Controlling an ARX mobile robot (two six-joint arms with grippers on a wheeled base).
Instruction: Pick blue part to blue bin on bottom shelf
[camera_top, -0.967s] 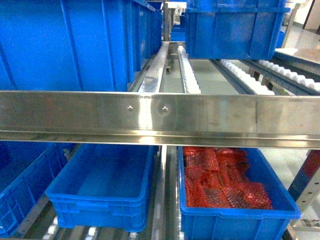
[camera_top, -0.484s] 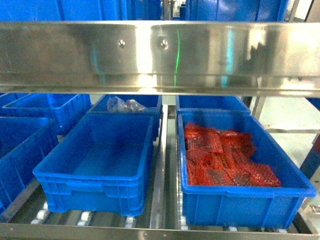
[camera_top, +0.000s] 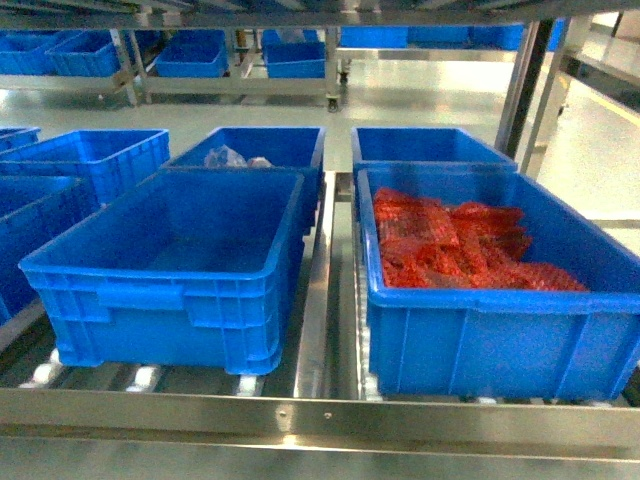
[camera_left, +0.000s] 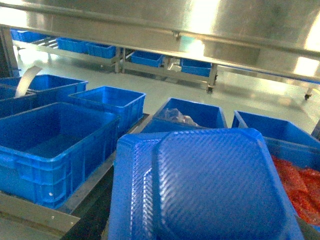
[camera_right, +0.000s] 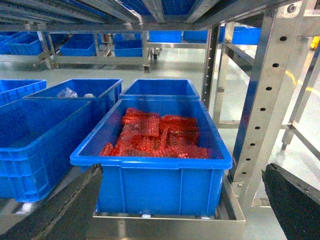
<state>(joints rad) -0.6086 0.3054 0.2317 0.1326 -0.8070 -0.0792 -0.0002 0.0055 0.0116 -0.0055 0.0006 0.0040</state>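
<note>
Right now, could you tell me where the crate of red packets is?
In the head view, the crate of red packets sits front right on the bottom shelf, beside the empty blue bin.

Nothing here can be read. The blue bin (camera_top: 170, 265) at the front of the bottom shelf (camera_top: 320, 420) carries no label or number on its walls, and neither does the crate of red packets (camera_top: 500, 310) beside it. The red packets (camera_right: 155, 137) may bear print, but they are too blurred to tell. The steel post (camera_right: 265, 100) with its row of holes shows no marking, nor does the textured blue piece (camera_left: 210, 190) close to the left wrist camera.
</note>
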